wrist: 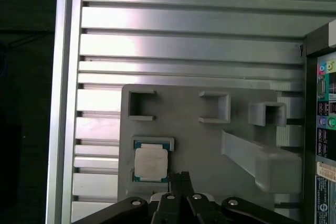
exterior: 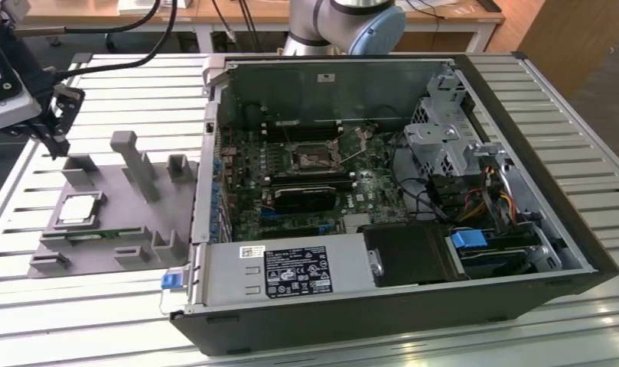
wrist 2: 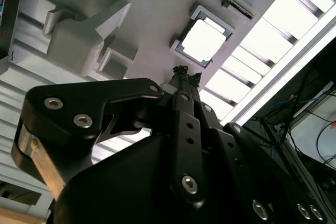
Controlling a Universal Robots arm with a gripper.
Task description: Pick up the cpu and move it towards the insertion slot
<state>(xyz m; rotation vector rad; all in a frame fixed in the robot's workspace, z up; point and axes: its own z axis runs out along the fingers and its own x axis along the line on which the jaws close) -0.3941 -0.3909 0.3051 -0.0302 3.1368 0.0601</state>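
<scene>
The cpu (exterior: 77,209) lies flat in a recess of the grey fixture plate (exterior: 135,218), its silvery-white top facing up. It shows in both wrist views (wrist 2: 202,40) (wrist: 151,162). My gripper (exterior: 56,147) hangs above the plate's far corner, some way above the cpu and holding nothing. Its two thin black fingertips are pressed together in both wrist views (wrist 2: 186,75) (wrist: 181,177), a little to one side of the chip. The insertion slot (exterior: 314,158), a silver-framed square socket, sits on the motherboard inside the open computer case, far from the gripper.
Upright grey fixture blocks (exterior: 138,164) stand on the plate near the cpu. The open case (exterior: 391,191) holds a drive cage, cables and a power supply (exterior: 294,271). The slatted metal table (exterior: 575,115) runs all around.
</scene>
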